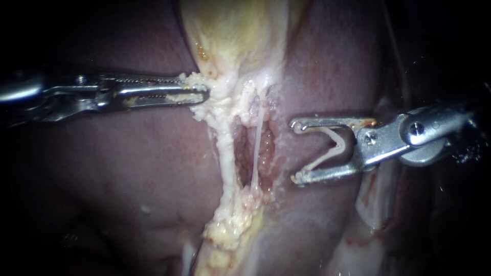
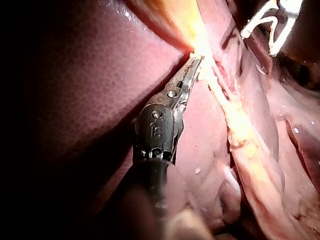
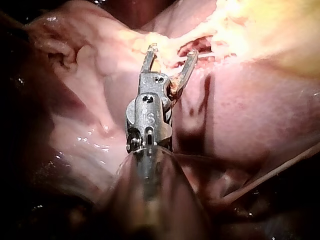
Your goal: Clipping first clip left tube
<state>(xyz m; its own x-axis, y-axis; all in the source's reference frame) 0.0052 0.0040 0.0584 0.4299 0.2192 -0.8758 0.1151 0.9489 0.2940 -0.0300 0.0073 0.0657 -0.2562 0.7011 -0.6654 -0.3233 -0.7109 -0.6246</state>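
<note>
Whitish stringy left tube [image 1: 225, 153] sits bare btwn your two instruments, no clip yet, so you're at the approach step imo. Your right instrument [image 1: 296, 152] has its jaws wide, cradling a white V-shaped clip [image 1: 333, 145] near the tube; next it needs to straddle it. Left instrument [image 1: 204, 94] is clamped on crumbly pale-yellow fat [image 1: 205, 110] beside the tube.

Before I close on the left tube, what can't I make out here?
Back of the left tube: endoscope view, hidden by the tube itself.
Tip of the left instrument: endoscope and left wrist views, buried in fatty tissue.
The clip in the right instrument: right wrist view, not visible from that angle.
Both shafts: cut off by the endoscope view's edges.
</note>
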